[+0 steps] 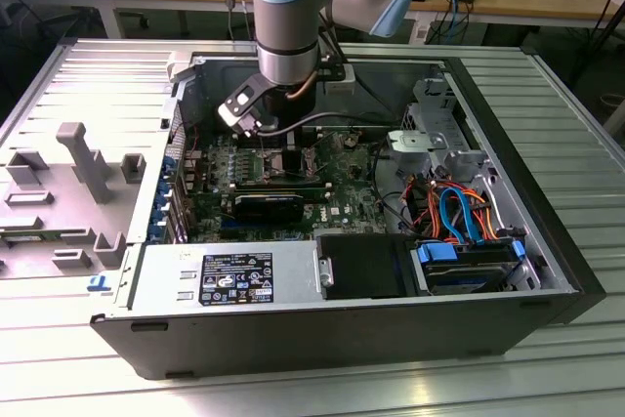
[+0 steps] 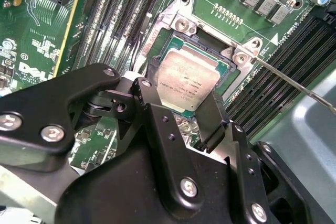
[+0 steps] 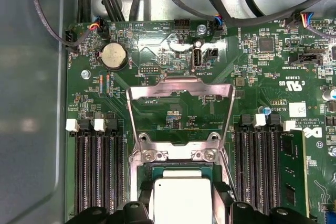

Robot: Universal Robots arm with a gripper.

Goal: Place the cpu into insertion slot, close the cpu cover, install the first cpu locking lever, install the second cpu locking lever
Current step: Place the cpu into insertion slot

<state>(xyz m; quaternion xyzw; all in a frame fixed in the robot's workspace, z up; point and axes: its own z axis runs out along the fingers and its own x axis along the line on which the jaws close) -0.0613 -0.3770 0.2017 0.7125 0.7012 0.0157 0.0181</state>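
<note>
cpu (image 2: 186, 80) gripped in jaws; cpu cover (image 3: 178, 88) open (first wrist view)

It's all on a ribbed aluminium table (image 1: 552, 85). An open PC case (image 1: 293, 285) lies flat on it, with grey plastic fixtures (image 1: 83, 148) at the exterior view's left.

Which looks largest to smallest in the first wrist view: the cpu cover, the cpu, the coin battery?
1. the cpu cover.
2. the cpu, partly cut off at the edge.
3. the coin battery.
</note>
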